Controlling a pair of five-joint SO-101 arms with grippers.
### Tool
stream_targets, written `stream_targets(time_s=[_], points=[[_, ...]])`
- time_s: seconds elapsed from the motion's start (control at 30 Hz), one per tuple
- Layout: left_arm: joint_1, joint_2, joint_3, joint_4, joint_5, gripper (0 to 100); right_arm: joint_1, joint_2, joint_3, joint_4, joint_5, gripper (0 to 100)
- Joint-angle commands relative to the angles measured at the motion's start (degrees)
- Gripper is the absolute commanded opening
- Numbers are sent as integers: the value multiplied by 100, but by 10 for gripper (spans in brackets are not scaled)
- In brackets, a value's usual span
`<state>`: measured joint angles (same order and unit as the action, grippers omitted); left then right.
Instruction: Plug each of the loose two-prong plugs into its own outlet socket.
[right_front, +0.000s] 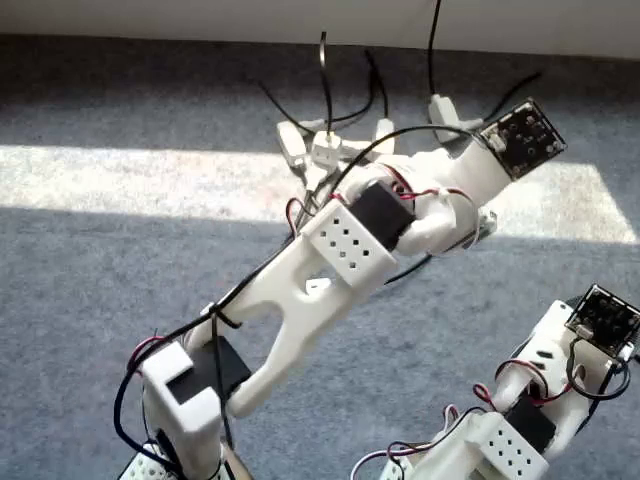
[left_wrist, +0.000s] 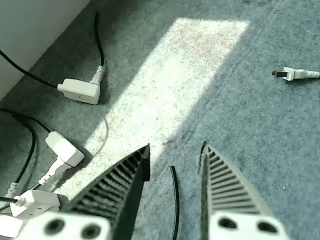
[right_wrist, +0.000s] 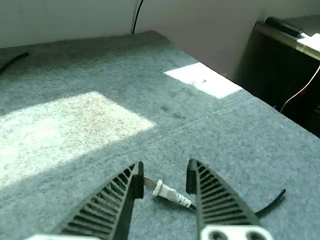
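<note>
Through the left wrist view we are seeing the left gripper (left_wrist: 176, 148) gaping empty, white sockets (left_wrist: 80, 90) lying along the wall edge of the table (left_wrist: 240, 130), one plug (left_wrist: 297, 74) well apart. The right gripper (right_wrist: 165, 167) is hanging open above that same plug (right_wrist: 168, 192). Sunlight is crossing the grey felt, and a dark cabinet (right_wrist: 285, 65) is standing beyond.

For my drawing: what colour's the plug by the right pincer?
Small plastic plug: white. Right wrist view.
</note>
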<state>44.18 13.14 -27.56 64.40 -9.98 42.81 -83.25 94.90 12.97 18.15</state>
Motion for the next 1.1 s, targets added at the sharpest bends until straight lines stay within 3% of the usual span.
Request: stream_targets(time_s=[0.0, 0.17, 0.4, 0.63, 0.9, 1.07], points=[[40, 268, -532, -35, 1046, 168, 154, 4, -523, -22, 712, 187], [31, 321, -514, 237, 1705, 167, 180, 822, -2062, 945, 747, 187], [31, 268, -541, 281, 2092, 165, 699, 4514, -5727, 2422, 844, 187], [31, 268, -549, 264, 2092, 165, 549, 7846, -8549, 4259, 2919, 187], [-31, 303, -716, 299, 2075, 165, 189, 9481, -9024, 4479, 4589, 187], [-127, 303, -716, 264, 2084, 165, 22, 10035, -9059, 4382, 4651, 187]])
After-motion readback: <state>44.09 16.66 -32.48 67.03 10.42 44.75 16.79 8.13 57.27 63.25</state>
